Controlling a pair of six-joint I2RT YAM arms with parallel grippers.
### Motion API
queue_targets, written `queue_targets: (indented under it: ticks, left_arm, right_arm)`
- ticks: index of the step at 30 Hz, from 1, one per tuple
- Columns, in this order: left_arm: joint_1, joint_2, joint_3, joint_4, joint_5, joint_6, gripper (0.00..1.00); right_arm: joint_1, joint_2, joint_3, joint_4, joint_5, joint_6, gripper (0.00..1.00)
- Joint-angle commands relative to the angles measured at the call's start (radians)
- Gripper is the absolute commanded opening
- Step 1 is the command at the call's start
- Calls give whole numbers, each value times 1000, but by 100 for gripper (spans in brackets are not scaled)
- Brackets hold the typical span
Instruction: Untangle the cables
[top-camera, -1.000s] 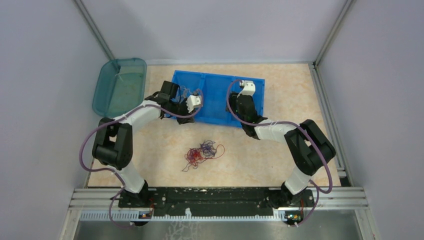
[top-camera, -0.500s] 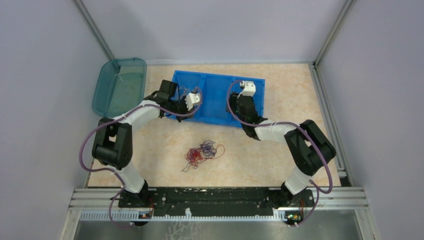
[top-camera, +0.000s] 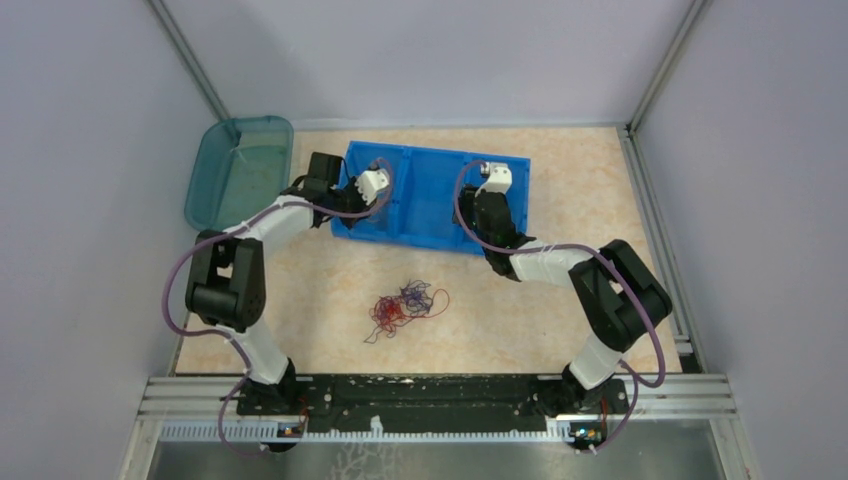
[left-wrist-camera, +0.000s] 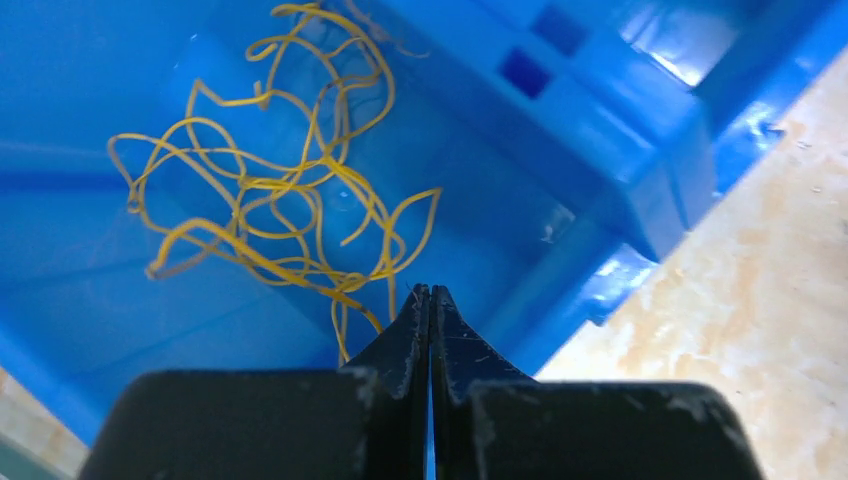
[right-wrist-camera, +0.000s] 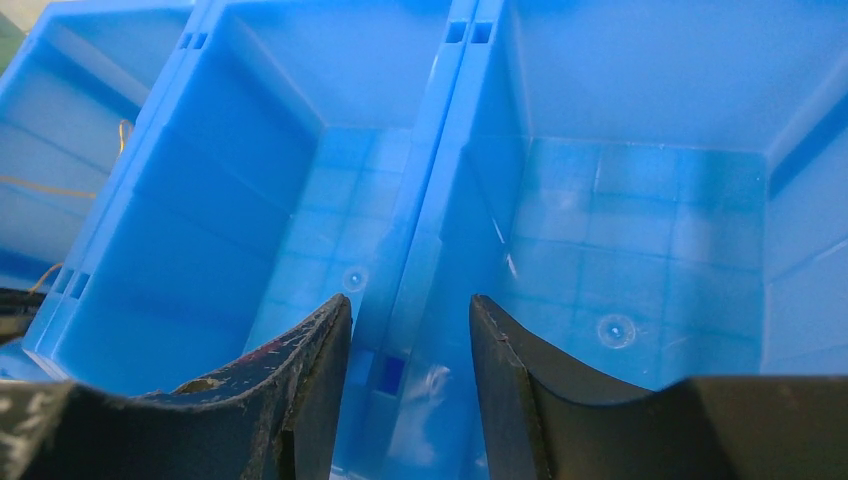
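A tangle of red and dark purple cables (top-camera: 405, 305) lies on the table between the arms. Several yellow cables (left-wrist-camera: 270, 185) lie curled in the left compartment of the blue bin (top-camera: 430, 238). My left gripper (top-camera: 378, 180) hangs over that compartment. In the left wrist view it (left-wrist-camera: 430, 290) is shut, and yellow strands run up to its left finger and vanish behind it. My right gripper (top-camera: 492, 175) is over the bin's right part. In the right wrist view it (right-wrist-camera: 410, 305) is open and empty above a divider wall (right-wrist-camera: 440, 150).
A teal tub (top-camera: 240, 170) stands at the back left, next to the blue bin. The two compartments under the right gripper hold nothing. Grey walls close in the table on three sides, and a metal rail runs along the near edge.
My left gripper has moved back and to the left, from the bin's front edge to over its left compartment, and has closed. The right arm and the tangle have not moved.
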Motion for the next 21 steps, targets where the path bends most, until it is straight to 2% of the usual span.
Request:
queue_targets:
  ticks: [1,8,14,16,19,21]
  left_arm:
    - [10,57,65,50,-29,-46,0]
    - [-3,152,123,84,-13,-56,1]
    - [-41,167,88,41,-30,17,8]
    - [-45,153,90,19,-32,21,18]
    - [-45,97,138,-50,-17,27,45]
    - [-45,56,198,-146,1,36,60]
  right_arm:
    - [-8,-45,-16,7,17,-2,47]
    - [-9,-47,-23,14,8,4,46]
    - [-8,-48,-30,22,0,7,45]
    - [-7,-51,-31,22,-6,9,45]
    - [-7,-58,-35,21,-8,13,45]
    - [-8,-65,-38,21,-11,17,45]
